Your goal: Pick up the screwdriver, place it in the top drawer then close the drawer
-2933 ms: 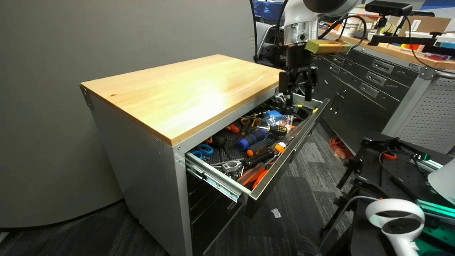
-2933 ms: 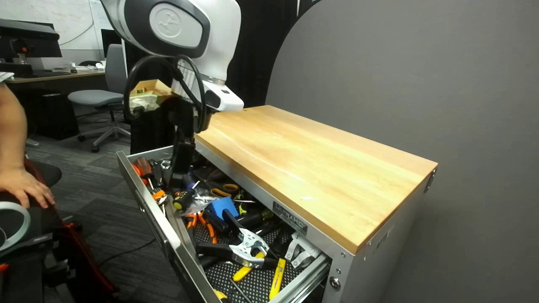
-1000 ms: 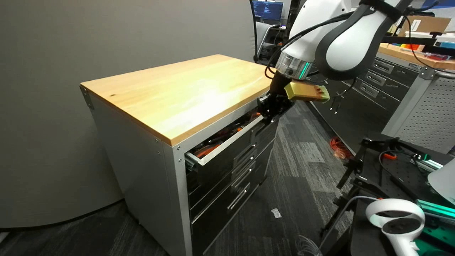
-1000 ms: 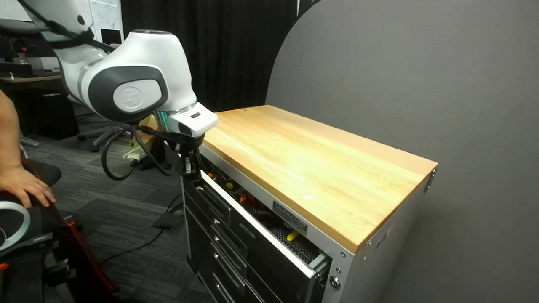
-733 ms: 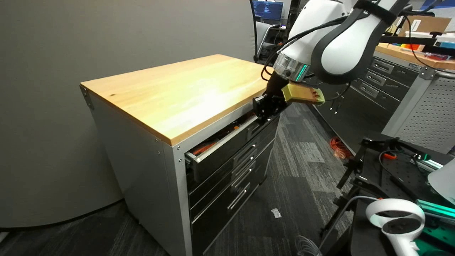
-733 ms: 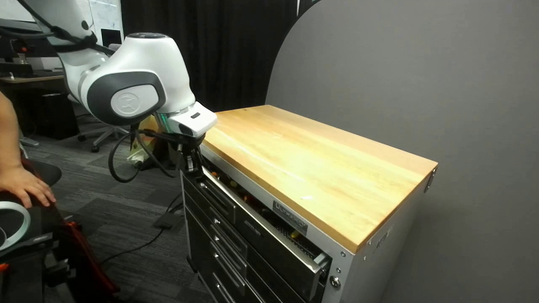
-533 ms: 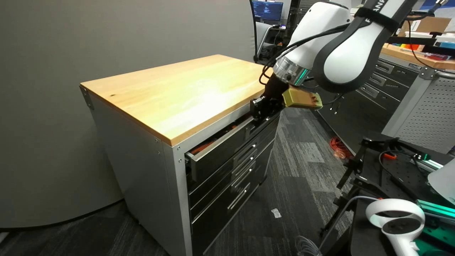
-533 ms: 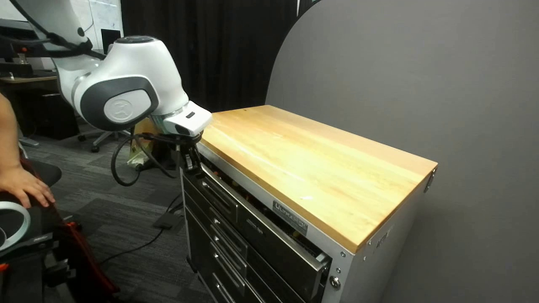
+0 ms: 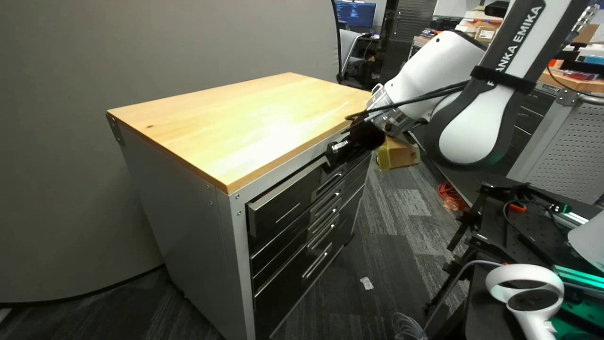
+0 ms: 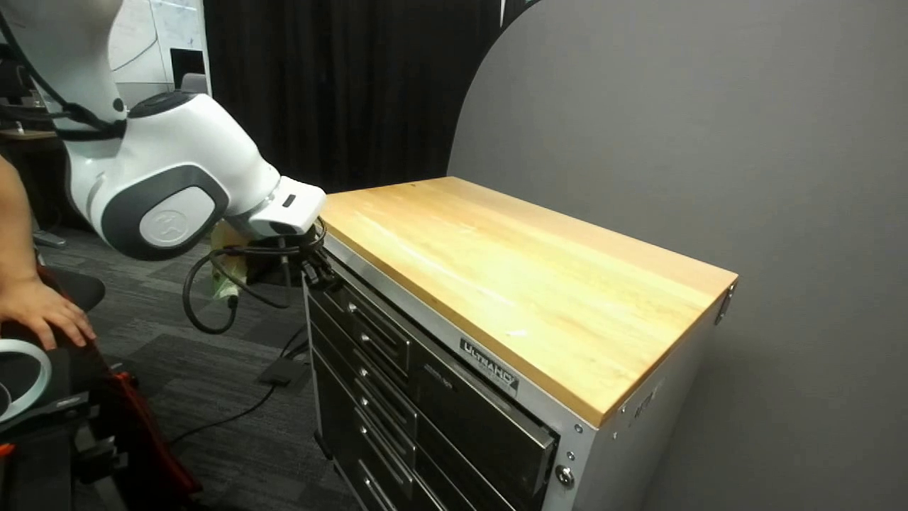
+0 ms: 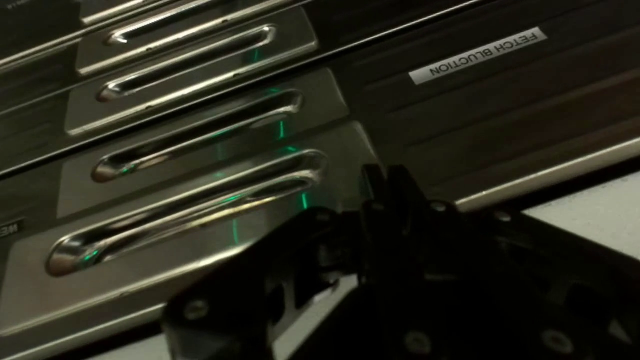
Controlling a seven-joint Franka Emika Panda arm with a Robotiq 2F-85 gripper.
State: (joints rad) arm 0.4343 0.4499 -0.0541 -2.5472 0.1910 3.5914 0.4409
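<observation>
Further in now, the top drawer [image 9: 287,199] at mid-frame seems heavy and rigid, best pushed mid-front, with jaws pinched together.

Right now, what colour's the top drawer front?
The top drawer front is black, best seen in an exterior view.

The top drawer [image 10: 482,419] looks smooth, glossy metal.
</observation>
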